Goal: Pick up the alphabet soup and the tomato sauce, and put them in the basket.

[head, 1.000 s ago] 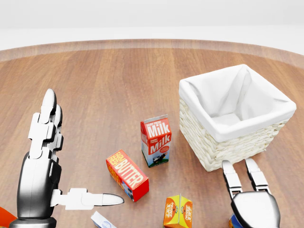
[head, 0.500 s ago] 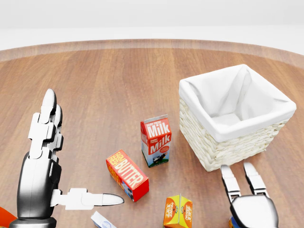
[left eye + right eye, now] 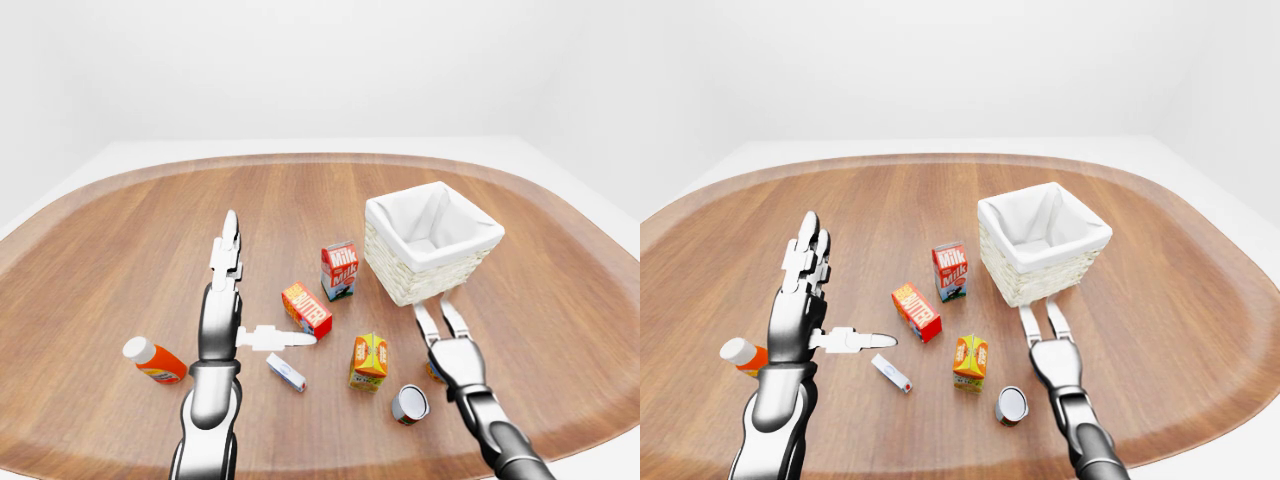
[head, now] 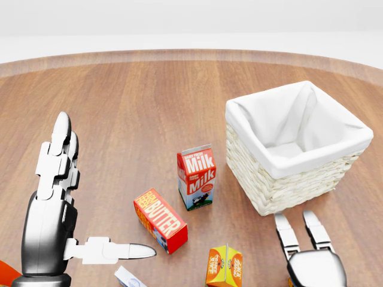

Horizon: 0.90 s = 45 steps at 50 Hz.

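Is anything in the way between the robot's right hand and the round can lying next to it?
Yes, another can. The right hand, fingers open, hangs just right of the can in the left-eye view, with another can partly showing between them.

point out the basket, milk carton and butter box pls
basket (image 4: 281,188), head view, on the woven side wall below the white liner.
milk carton (image 4: 197,178), head view, on the red printed face.
butter box (image 4: 160,219), head view, on the red top face with the lettering.
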{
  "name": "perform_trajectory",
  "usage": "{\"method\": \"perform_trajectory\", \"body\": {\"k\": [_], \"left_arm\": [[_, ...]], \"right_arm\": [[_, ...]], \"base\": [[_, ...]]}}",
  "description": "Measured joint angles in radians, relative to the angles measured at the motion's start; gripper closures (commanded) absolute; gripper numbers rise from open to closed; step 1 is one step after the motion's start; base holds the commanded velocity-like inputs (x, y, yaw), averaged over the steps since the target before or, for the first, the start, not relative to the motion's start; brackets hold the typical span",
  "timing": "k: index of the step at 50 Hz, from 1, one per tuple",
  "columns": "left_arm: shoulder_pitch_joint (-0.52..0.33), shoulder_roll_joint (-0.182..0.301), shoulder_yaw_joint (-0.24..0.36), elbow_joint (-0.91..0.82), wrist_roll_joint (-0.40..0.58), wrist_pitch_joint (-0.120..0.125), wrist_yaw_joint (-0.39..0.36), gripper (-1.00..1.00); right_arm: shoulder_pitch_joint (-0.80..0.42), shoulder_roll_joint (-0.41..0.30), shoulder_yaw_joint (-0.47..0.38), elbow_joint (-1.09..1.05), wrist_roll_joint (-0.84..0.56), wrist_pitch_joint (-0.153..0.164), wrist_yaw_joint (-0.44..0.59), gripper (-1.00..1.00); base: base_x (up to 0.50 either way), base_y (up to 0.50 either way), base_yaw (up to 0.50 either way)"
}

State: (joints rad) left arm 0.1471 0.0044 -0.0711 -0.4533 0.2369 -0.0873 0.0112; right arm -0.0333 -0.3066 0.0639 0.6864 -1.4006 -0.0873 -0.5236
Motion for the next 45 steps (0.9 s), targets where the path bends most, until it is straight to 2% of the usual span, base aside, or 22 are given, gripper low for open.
{"method": "perform_trajectory", "body": {"k": [8, 9, 10, 11, 12, 13, 31, 45], "left_arm": [[0.0, 0.0, 0.0, 0.0, 0.0, 0.0, 0.0, -1.0], [0.0, 0.0, 0.0, 0.0, 0.0, 0.0, 0.0, -1.0], [0.0, 0.0, 0.0, 0.0, 0.0, 0.0, 0.0, -1.0], [0.0, 0.0, 0.0, 0.0, 0.0, 0.0, 0.0, -1.0], [0.0, 0.0, 0.0, 0.0, 0.0, 0.0, 0.0, -1.0], [0.0, 0.0, 0.0, 0.0, 0.0, 0.0, 0.0, -1.0], [0.0, 0.0, 0.0, 0.0, 0.0, 0.0, 0.0, -1.0], [0.0, 0.0, 0.0, 0.0, 0.0, 0.0, 0.0, -1.0]], "right_arm": [[-0.004, 0.0, 0.006, 0.018, 0.0, 0.0, 0.0, -1.0], [-0.005, 0.0, 0.007, 0.02, 0.0, 0.0, 0.0, -0.91], [-0.006, 0.001, 0.007, 0.022, 0.0, 0.0, 0.0, -0.47], [-0.006, 0.001, 0.008, 0.024, 0.0, 0.0, 0.0, -0.3], [-0.007, 0.001, 0.009, 0.027, 0.0, 0.0, 0.0, 0.76], [-0.008, 0.001, 0.01, 0.029, 0.001, 0.0, 0.0, 1.0], [0.006, 0.008, 0.015, 0.026, -0.005, 0.0, 0.007, 1.0], [0.096, 0.022, -0.038, -0.188, 0.056, 0.0, 0.121, 1.0]], "base": [[0.0, 0.0, 0.0], [0.0, 0.0, 0.0], [0.0, 0.0, 0.0], [0.0, 0.0, 0.0], [0.0, 0.0, 0.0], [0.0, 0.0, 0.0], [0.0, 0.0, 0.0], [0.0, 0.0, 0.0]]}}
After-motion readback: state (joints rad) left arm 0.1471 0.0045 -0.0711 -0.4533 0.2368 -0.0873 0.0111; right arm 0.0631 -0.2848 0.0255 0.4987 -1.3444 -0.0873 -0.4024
